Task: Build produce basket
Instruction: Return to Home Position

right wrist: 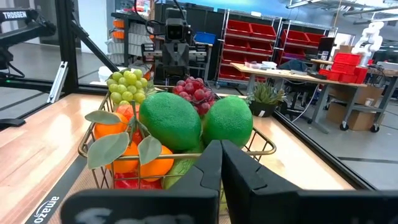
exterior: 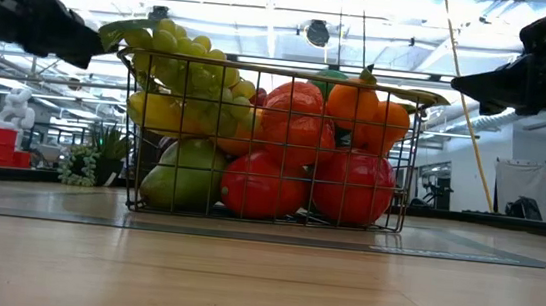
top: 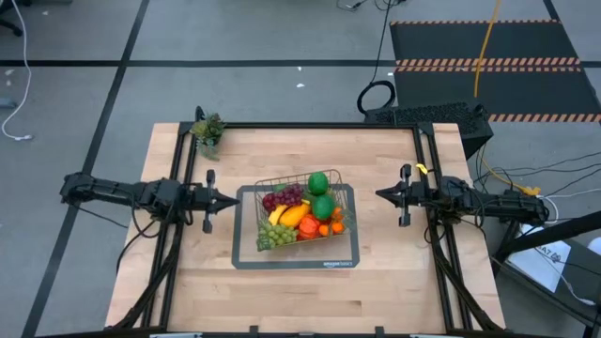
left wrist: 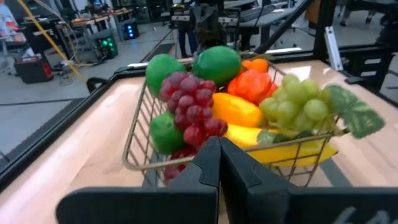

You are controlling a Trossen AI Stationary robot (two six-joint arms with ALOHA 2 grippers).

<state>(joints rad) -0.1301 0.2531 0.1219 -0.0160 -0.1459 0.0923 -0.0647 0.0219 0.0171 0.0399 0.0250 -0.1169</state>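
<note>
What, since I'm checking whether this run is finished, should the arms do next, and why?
Probably retract both arms to rest. The wire basket looks full of produce, none lies loose on the table, and the left gripper and right gripper hang shut and empty either side of it.

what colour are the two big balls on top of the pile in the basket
The two balls are bright green, clearest in the right wrist view.

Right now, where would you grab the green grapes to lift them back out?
Probably across the top of the green grapes, straight down with the left gripper: the bunch sits topmost, above the rim of the wire basket, on that arm's side.
</note>
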